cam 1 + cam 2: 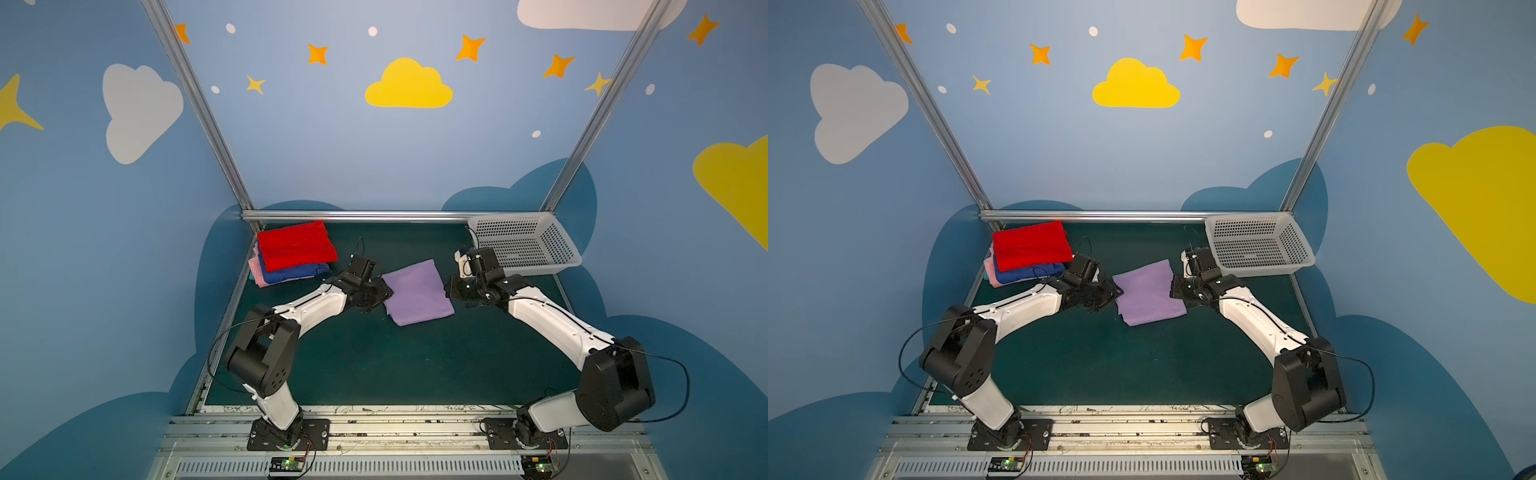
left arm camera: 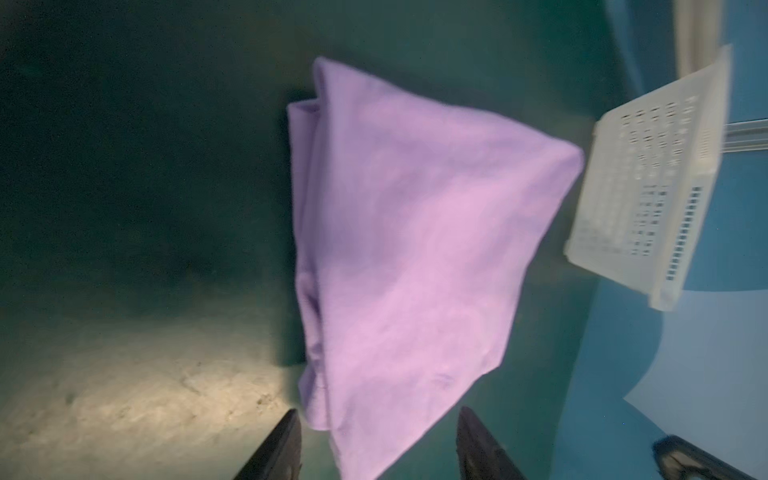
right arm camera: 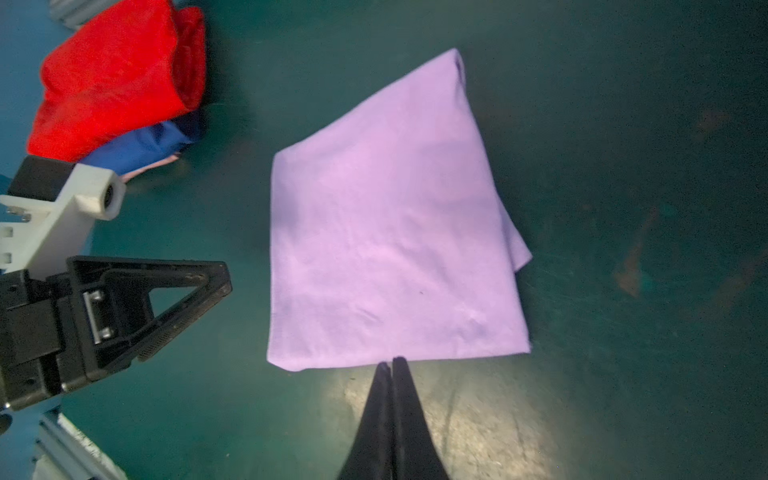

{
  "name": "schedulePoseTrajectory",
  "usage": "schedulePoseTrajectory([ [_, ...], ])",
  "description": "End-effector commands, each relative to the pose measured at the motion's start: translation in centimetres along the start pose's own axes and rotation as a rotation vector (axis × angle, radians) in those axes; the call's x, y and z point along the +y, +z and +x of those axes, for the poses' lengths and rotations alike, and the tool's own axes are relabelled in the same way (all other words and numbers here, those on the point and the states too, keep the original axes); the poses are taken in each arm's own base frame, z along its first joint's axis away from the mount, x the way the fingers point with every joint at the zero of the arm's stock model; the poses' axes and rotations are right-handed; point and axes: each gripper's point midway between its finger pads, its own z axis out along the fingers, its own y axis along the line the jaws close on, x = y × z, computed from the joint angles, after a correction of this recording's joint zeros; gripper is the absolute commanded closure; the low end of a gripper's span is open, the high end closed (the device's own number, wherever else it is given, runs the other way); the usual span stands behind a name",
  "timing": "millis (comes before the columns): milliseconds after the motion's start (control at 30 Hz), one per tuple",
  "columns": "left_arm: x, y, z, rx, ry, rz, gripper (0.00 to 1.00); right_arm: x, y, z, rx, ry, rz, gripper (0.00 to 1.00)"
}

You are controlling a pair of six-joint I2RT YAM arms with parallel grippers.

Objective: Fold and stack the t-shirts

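Folded lavender shirt point(image 1: 417, 293) lay flat at mid-tabletop point(image 1: 374, 361). The left gripper point(image 2: 379, 411), jaws apart, straddled one corner. The right gripper point(image 3: 392, 362), clenched and empty, met the opposite edge. Red shirt point(image 1: 297, 245) topped blue shirt point(image 1: 291, 274) and pink shirt point(image 1: 257, 272), far left.

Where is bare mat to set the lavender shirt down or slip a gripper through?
Free: the wide near stretch of mat between the lavender shirt and the arm bases, and the back strip between the red-topped stack and the basket. Crowded: either side of the shirt, where the left gripper and right gripper sit.
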Motion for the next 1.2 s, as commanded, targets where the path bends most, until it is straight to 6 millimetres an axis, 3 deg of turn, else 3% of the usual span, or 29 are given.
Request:
schedulePoseTrajectory([
  [0,2.0,2.0,0.6,0.036,-0.027,-0.031,0.38,-1.7,-1.1,1.3,0.024,-0.006,0.073,0.98],
  [200,1.9,4.2,1.1,0.069,-0.065,0.025,0.37,-2.5,-2.4,1.5,0.014,-0.004,0.103,0.97],
  [267,2.0,4.8,1.5,0.082,-0.081,0.038,0.43,-2.6,-2.6,1.5,0.014,0.004,0.102,0.97],
  [367,2.3,6.1,2.5,0.112,-0.098,0.055,0.62,-2.8,-2.9,1.4,0.016,0.014,0.105,0.97],
  [567,3.0,8.8,3.2,0.151,-0.127,0.053,0.64,-3.6,-5.0,1.3,-0.013,0.039,0.139,0.98],
  [667,2.5,9.7,2.6,0.160,-0.113,0.056,0.89,-4.3,-6.1,1.9,-0.027,0.042,0.153,0.97],
  [700,2.0,9.8,2.0,0.159,-0.101,0.061,0.96,-4.6,-6.5,2.1,-0.036,0.049,0.163,0.97],
  [833,0.3,8.6,-1.7,0.123,-0.033,0.040,0.96,-5.7,-7.9,3.1,-0.076,0.062,0.195,0.97],
  [1000,-0.9,4.9,-7.8,0.094,0.058,-0.025,0.96,-6.8,-9.3,3.6,-0.194,0.024,0.203,0.95],
  [1167,-1.3,2.2,-11.9,0.057,0.109,-0.056,0.96,-7.8,-10.0,4.4,-0.259,0.035,0.212,0.93],
])
